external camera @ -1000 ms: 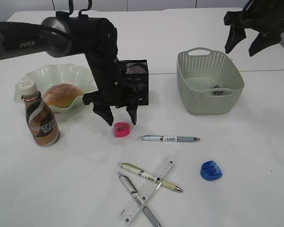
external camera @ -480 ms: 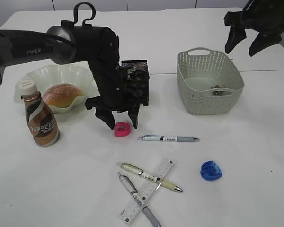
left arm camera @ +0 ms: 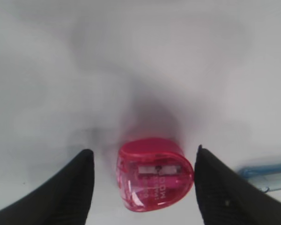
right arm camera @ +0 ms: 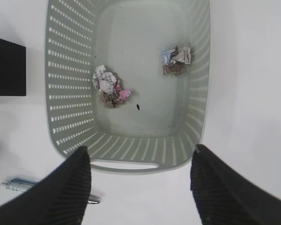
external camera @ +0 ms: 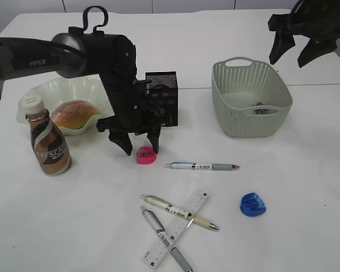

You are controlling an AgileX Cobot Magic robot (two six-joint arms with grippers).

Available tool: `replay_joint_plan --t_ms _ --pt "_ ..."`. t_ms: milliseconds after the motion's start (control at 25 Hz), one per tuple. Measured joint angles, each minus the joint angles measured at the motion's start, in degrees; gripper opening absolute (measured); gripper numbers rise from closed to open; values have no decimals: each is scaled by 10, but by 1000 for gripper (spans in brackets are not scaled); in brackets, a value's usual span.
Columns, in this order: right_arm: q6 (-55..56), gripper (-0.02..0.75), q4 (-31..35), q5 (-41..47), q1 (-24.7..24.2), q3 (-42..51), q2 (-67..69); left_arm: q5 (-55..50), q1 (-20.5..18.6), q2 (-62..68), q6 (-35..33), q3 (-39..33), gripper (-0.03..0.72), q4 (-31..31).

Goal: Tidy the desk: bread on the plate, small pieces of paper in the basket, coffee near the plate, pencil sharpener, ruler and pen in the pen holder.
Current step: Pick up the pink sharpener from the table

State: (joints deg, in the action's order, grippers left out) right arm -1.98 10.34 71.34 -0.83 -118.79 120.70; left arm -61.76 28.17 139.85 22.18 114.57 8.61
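Left wrist view: released left end effector (left arm camera: 143, 187) straddles glossy translucent pink sharpener (left arm camera: 154, 174).

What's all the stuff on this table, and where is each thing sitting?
Golden-brown bun: one, on the pale green wavy-rimmed plate, far left.
Brown Nescafe bottle: one, in front of the plate.
Black mesh pen holder: one, centre, behind the left arm.
Pink pencil sharpener: one, between the left gripper's fingers.
Blue pencil sharpener: one, front right.
Pens: three; one centre, two crossing the clear plastic ruler in front.
Grey-green perforated basket: one, right.
Crumpled paper balls: two, in the basket.
Left gripper: black, open, around the pink sharpener.
Right gripper: black, open, above the basket.
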Motion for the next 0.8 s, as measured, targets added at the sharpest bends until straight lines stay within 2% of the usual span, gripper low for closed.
replay_joint_plan --t_ms 600,800 --pt "-2 489 0 0 0 0 0 0 0 0 -1 0 473 17" --pt "-2 489 0 0 0 0 0 0 0 0 -7 0 445 18"
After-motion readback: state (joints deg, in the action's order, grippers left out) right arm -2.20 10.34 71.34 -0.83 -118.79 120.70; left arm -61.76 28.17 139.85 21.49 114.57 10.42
